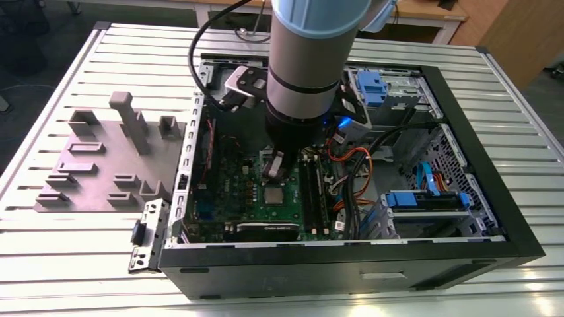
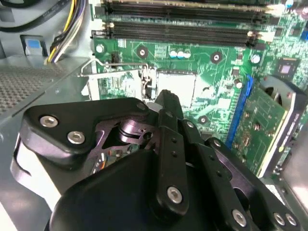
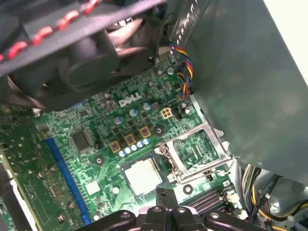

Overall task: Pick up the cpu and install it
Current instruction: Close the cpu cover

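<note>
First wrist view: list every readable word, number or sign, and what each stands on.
The motherboard: one large white maker's logo, a brand name, so not quoted.
Its small white component labels: too small to read.
The cpu: no print legible on its pale top.

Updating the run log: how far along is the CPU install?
Not yet done, but well along: the small square silver-grey cpu lies flat in its socket on the green motherboard.
In hand: the black gripper hangs right at the chip's edge; whether it touches the chip is unclear.
Left: the rectangular silver socket frame stands hinged open beside the chip, not closed over it.
</note>
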`<state>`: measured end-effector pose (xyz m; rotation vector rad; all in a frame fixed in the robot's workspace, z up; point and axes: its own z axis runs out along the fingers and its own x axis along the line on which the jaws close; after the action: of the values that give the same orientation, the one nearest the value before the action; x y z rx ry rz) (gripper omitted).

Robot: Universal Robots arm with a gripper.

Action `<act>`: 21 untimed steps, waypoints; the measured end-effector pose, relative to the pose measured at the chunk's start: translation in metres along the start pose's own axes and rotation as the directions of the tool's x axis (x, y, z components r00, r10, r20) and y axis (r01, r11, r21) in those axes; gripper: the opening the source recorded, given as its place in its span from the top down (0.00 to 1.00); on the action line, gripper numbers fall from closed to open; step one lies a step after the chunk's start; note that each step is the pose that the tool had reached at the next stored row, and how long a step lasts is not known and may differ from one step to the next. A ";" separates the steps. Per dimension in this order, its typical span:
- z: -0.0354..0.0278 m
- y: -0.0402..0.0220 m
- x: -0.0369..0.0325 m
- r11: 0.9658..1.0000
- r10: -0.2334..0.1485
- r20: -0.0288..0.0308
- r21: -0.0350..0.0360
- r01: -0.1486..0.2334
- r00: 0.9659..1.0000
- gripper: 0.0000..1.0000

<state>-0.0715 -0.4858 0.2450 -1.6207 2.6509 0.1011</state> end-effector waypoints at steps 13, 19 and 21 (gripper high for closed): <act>0.0039 -0.0066 -0.0041 0.996 -0.085 -0.002 -0.006 0.085 0.996 0.89; 0.0045 -0.0104 -0.0081 0.996 -0.085 -0.002 -0.006 0.085 0.996 0.89; 0.0048 -0.0108 -0.0106 0.996 -0.085 -0.002 -0.006 0.085 0.996 0.89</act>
<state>-0.0571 -0.4810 0.2404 -1.7332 2.5812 0.1048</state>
